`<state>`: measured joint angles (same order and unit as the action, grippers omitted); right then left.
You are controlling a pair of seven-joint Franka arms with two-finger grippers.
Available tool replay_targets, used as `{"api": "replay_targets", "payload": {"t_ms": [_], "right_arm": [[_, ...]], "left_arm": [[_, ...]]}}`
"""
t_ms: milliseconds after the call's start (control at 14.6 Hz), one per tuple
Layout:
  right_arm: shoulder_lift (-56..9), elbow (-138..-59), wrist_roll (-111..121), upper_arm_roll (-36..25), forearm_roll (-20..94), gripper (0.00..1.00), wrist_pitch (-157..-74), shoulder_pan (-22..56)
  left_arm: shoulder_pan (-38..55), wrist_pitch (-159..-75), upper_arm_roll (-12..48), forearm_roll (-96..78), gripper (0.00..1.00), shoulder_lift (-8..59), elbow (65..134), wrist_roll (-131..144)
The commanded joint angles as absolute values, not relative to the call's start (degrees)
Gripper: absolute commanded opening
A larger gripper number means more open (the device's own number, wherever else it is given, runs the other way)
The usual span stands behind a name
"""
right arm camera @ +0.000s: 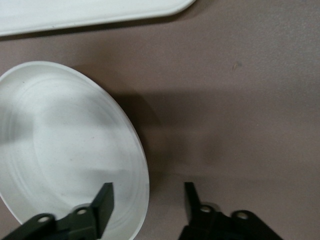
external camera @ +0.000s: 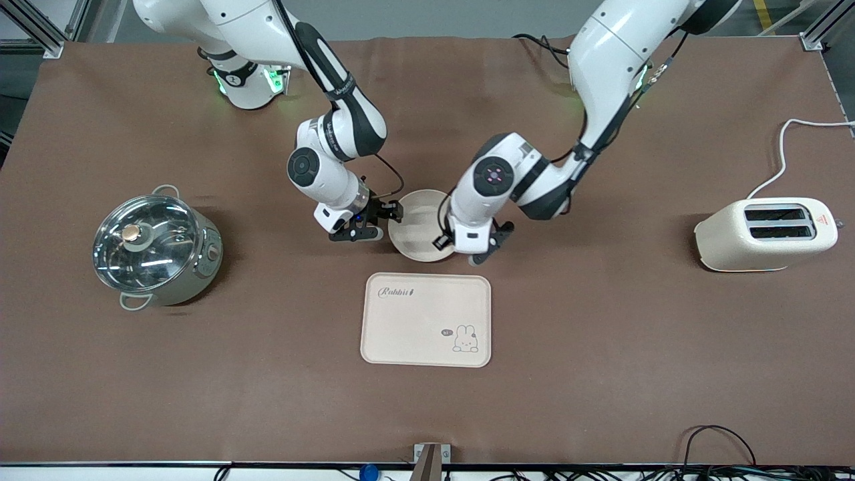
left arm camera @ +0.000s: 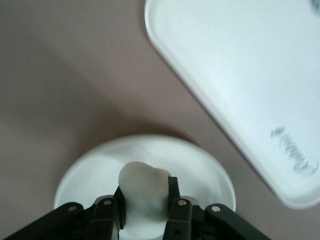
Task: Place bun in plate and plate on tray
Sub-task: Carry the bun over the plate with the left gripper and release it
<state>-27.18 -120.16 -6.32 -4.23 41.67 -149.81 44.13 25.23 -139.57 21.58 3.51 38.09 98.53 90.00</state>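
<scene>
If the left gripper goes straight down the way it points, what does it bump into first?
Probably the plate: the left gripper holds the bun right over it, so the bun would likely touch first.

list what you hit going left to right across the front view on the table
pot → right claw → plate → left claw, holding the bun → toaster. The tray overlaps the plate's span, so it has no clear place.
</scene>
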Motion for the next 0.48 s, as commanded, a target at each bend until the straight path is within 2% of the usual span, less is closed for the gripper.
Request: {"api": "replay_targets", "payload": {"t_ms": [0,205,274,342,410], "right_arm": [[-27.9,-119.4,-6.1,-4.7,43.3,0.55,-150.3,45.0],[-28.2,-119.2,-6.1,-4.7,43.3,0.41,-150.3,45.0],[-28.3,-119.2,-6.1,-4.7,43.3,0.33,-150.3,45.0],[-28.3,-119.1,-6.0,-4.7,43.3,0.2,-150.4,45.0],[-28.4,-118.9,-6.0,-4.7,43.3,0.01,-150.4,45.0]], "left_arm": [[28.2,-139.8,20.8,4.7,0.4,40.5,96.6,91.9],[28.6,-139.8,20.7,4.8,0.56,41.3,96.9,92.2],[28.5,-139.8,20.7,4.8,0.63,41.3,96.9,92.2],[28.5,-139.8,20.7,4.8,0.75,41.2,96.9,92.1],[28.3,-139.7,20.7,4.8,0.91,41.0,96.7,92.1]]}}
